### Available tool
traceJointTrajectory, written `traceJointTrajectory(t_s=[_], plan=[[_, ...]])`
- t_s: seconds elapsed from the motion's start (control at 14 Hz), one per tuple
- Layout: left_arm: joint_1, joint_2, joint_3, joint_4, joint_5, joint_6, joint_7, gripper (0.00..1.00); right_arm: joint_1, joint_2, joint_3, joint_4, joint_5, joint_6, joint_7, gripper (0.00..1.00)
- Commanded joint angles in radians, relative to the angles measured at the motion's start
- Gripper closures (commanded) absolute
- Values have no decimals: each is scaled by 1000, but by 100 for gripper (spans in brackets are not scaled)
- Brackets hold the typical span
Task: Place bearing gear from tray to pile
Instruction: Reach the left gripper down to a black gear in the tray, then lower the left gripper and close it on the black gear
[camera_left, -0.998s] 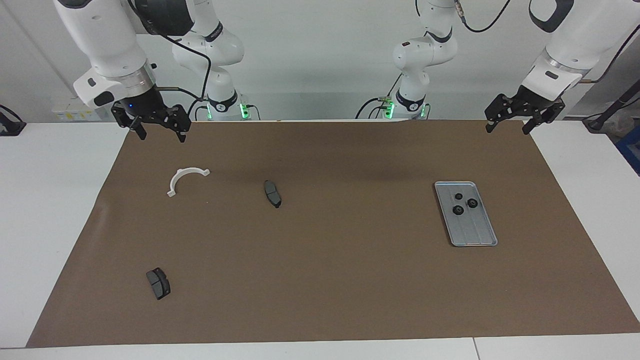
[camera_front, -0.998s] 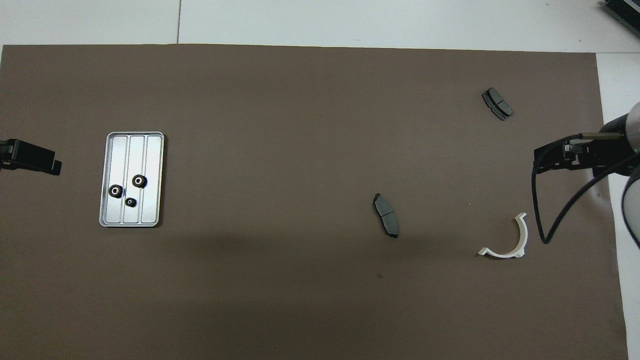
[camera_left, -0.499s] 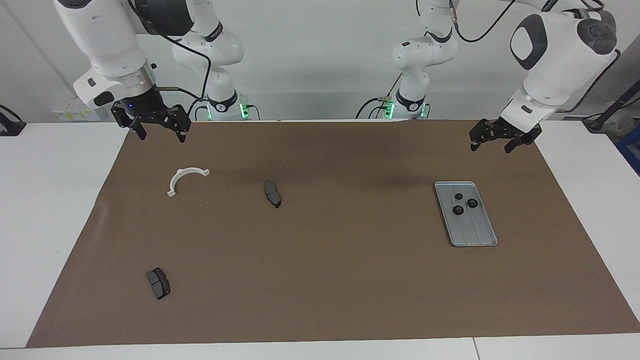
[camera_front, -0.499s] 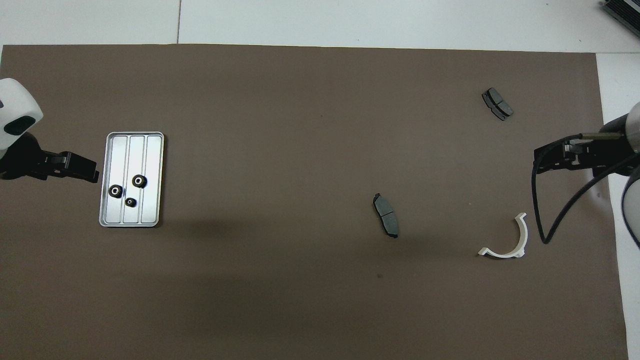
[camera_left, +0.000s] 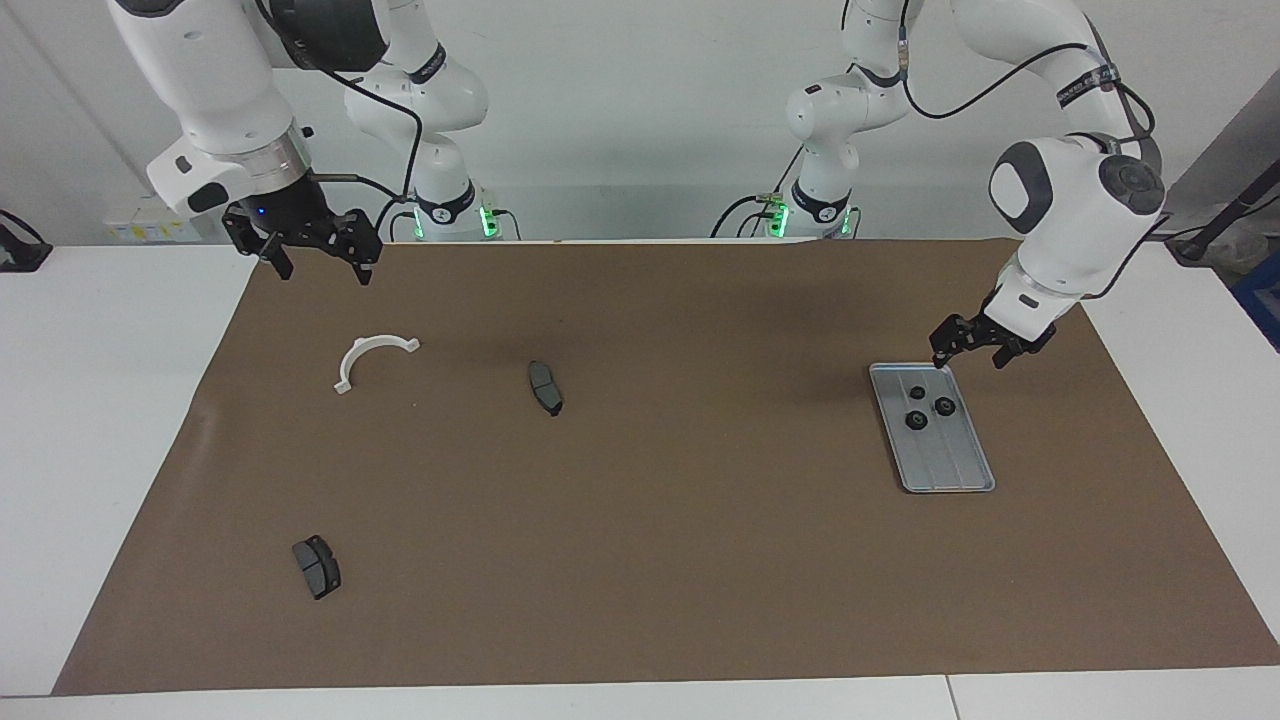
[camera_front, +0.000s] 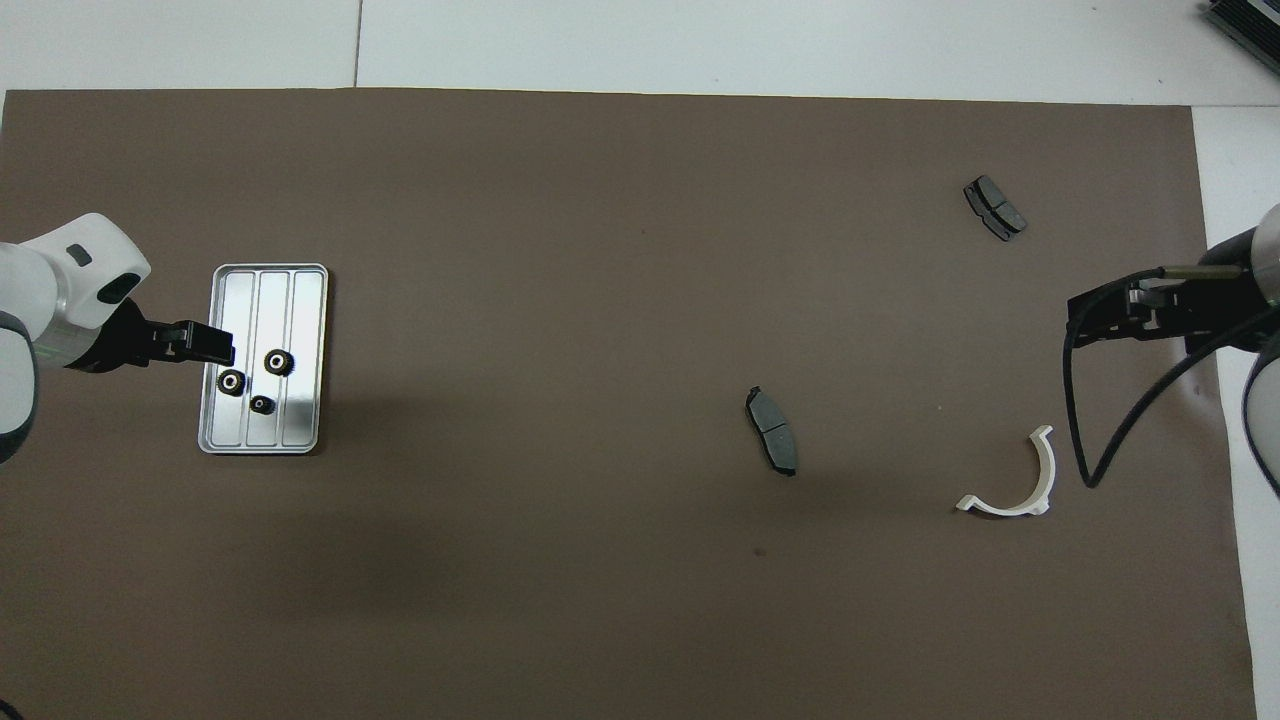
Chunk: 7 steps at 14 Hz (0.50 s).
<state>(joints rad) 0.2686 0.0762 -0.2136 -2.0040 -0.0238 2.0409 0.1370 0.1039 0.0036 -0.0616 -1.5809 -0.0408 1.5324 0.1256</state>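
Black and two-fingered, our left tool (camera_left: 968, 353) hangs with its fingers apart and nothing between them, over the middle of one long side of the tray (camera_left: 950, 462). In the overhead view it (camera_front: 205, 347) comes in over the tray's (camera_front: 300, 300) rim at the left arm's end of the tabletop (camera_left: 100, 400), and no fingertip touches the rim.

Just under and beside the left tool, three small black bearing gears sit in the silver-grey metal tray, bunched in its half nearer the robots. One gear (camera_left: 917, 392) lies closest to the tool's tips; a second gear (camera_left: 944, 405) and a third gear (camera_left: 914, 421) rest just beside it. From above they show as one small gear (camera_front: 261, 404) and two larger ones (camera_front: 279, 362) (camera_front: 231, 382) with pale centres. The tray rests on brown paper (camera_left: 700, 560) that covers most of the tabletop.

Well apart from that tool, toward the right arm's end, the pile's parts lie scattered. A dark grey brake pad (camera_left: 545, 387) sits near the middle of the paper, a white half-ring bracket (camera_left: 368, 357) lies closer to the right arm, and a second brake pad (camera_left: 316, 566) lies farther from the robots than both.

Our right tool (camera_left: 315, 262) waits above the paper's edge near the bracket, its fingers spread apart and empty.
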Motion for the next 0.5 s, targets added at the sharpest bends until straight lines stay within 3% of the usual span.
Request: traceJointTrajectory(t_s=[0.0, 0.21, 0.43], plan=[[14, 43, -4, -27, -10, 57, 38, 0, -3, -8, -4, -8, 27, -5, -31, 0], [12, 60, -4, -99, -8, 166, 33, 0, -6, -8, -4, -8, 27, -5, -31, 0], [9, 60, -4, -151, -8, 194, 32, 0, -6, -8, -4, -8, 27, -5, -31, 0]])
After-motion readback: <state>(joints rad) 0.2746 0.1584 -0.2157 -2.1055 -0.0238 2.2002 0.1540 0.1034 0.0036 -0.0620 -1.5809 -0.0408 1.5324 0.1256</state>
